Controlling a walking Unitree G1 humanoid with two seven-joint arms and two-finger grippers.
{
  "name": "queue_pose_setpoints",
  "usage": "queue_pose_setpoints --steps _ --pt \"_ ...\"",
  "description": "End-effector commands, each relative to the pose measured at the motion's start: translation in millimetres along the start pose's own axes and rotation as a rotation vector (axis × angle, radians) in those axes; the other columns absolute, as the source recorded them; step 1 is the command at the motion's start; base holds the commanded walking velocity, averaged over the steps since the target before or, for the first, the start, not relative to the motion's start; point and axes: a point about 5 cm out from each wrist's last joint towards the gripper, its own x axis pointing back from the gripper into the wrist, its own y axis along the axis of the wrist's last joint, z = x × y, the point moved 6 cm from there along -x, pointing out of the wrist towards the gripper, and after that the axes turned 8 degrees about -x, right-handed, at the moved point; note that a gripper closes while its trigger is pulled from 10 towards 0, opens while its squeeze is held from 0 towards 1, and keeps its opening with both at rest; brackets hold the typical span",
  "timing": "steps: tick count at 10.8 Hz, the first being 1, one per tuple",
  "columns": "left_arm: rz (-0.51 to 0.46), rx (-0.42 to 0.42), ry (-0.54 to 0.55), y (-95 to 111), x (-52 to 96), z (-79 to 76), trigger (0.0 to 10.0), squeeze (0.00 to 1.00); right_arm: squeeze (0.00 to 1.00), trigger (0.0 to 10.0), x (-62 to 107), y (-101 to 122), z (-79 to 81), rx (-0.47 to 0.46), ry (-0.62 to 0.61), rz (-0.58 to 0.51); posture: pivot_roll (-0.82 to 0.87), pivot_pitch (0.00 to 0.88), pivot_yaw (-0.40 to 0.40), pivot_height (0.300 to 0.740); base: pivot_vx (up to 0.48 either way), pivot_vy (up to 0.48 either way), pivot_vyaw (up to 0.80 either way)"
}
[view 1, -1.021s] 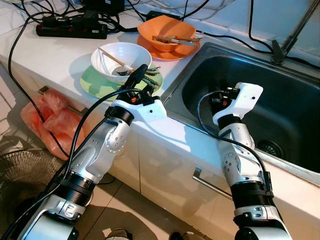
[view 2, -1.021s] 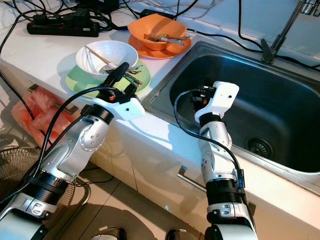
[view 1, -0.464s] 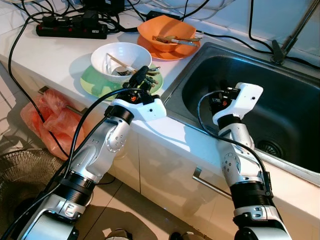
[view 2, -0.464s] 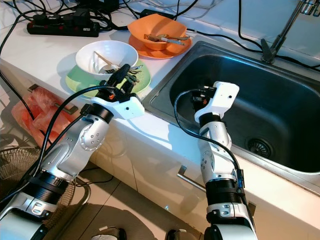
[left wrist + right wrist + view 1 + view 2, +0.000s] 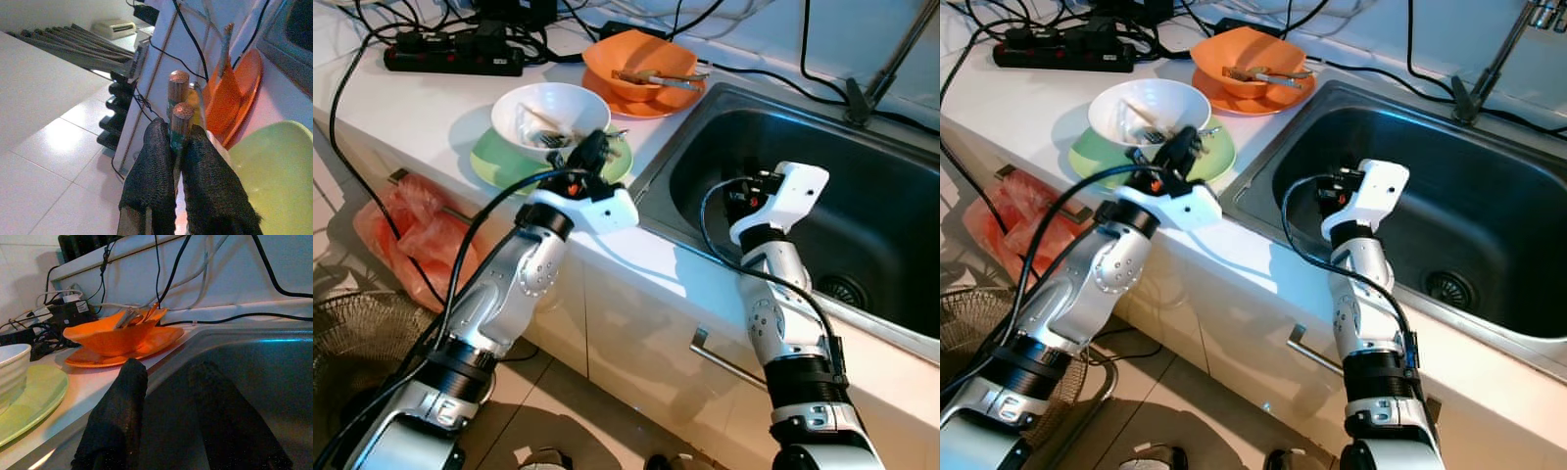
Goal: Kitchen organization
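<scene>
The left hand (image 5: 177,147) is clamped on a pair of chopsticks (image 5: 177,105), holding them just over the green plate (image 5: 499,157) beside the white bowl (image 5: 551,108), in the upper left of the head views. To do this well, it should probably keep that firm pinch and lift straight up, clear of the bowl's rim, before swinging toward the orange bowl. The right hand (image 5: 168,416) hovers with fingers spread inside the sink, holding nothing.

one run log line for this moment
left gripper: shut on chopsticks, over green plate | right gripper: open, in sink
</scene>
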Motion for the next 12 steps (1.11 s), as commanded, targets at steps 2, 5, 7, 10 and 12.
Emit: queue_pose_setpoints --steps 2,5,7,10,12 --pt "-0.009 -0.013 0.036 3.0 -0.4 9.5 0.0 0.0 0.0 10.0 -3.4 9.5 0.1 0.0 0.001 -0.028 0.08 0.1 -0.055 0.74 0.0 0.0 0.0" --pt "-0.031 -0.004 0.112 10.5 -1.3 29.0 7.6 0.0 0.0 10.0 -3.8 9.0 1.2 -0.001 0.007 -0.026 0.08 0.098 -0.059 0.74 0.0 0.0 0.0" --pt "-0.064 -0.008 0.182 18.5 -4.9 46.4 10.0 0.0 0.0 10.0 -4.2 8.6 1.9 -0.002 0.01 -0.024 0.08 0.098 -0.059 0.74 0.0 0.0 0.0" --pt "-0.238 0.309 0.294 60.5 -23.3 86.1 10.0 0.0 0.0 10.0 -6.9 10.2 4.8 0.006 0.021 -0.029 0.08 0.091 -0.06 0.74 0.0 0.0 0.0" --pt "-0.284 0.639 0.232 79.2 -36.1 83.3 10.0 0.0 0.0 10.0 -12.0 25.0 4.8 0.044 0.035 -0.066 0.08 0.086 -0.056 0.74 0.0 0.0 0.0"
